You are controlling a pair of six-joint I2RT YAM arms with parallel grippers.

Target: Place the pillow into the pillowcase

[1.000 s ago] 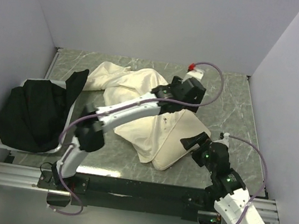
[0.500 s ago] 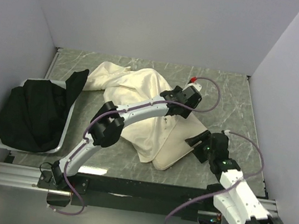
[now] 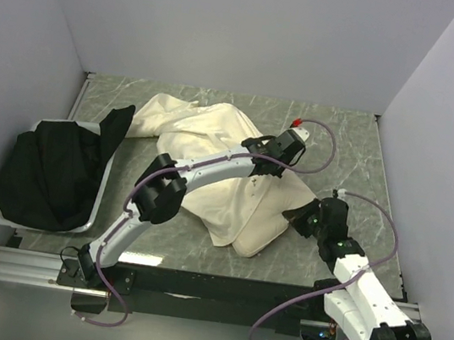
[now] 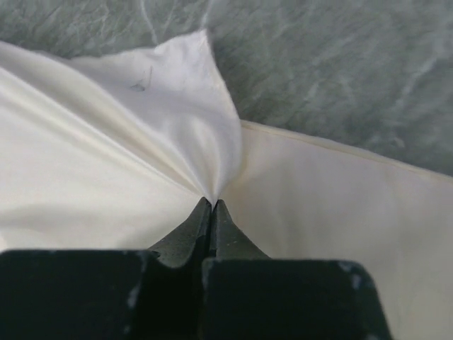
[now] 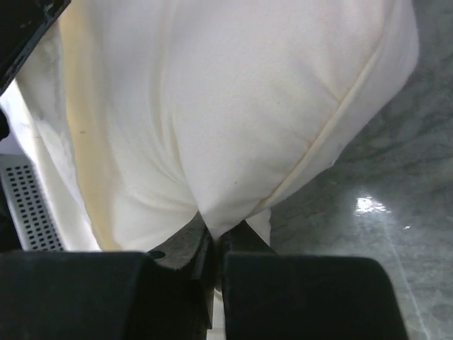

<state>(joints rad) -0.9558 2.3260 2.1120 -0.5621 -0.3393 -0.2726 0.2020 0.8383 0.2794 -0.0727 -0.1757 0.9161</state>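
Both claws stood wide a second ago and have now clamped. The left gripper (image 4: pixel 211 205) pinches a pillowcase (image 4: pixel 106 156) fold. The right gripper (image 5: pixel 216 237) bites the pillow (image 5: pixel 269 92) at its seamed corner (mid-table (image 3: pixel 349 154), pillowcase draped beside). Grips look set, so stuffing can probably begin.

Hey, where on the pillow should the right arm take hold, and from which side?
The pillow is too plump in the middle for the jaws, so probably its thin seamed edge near the right corner, coming in low from the right. The right gripper is pinched shut there.
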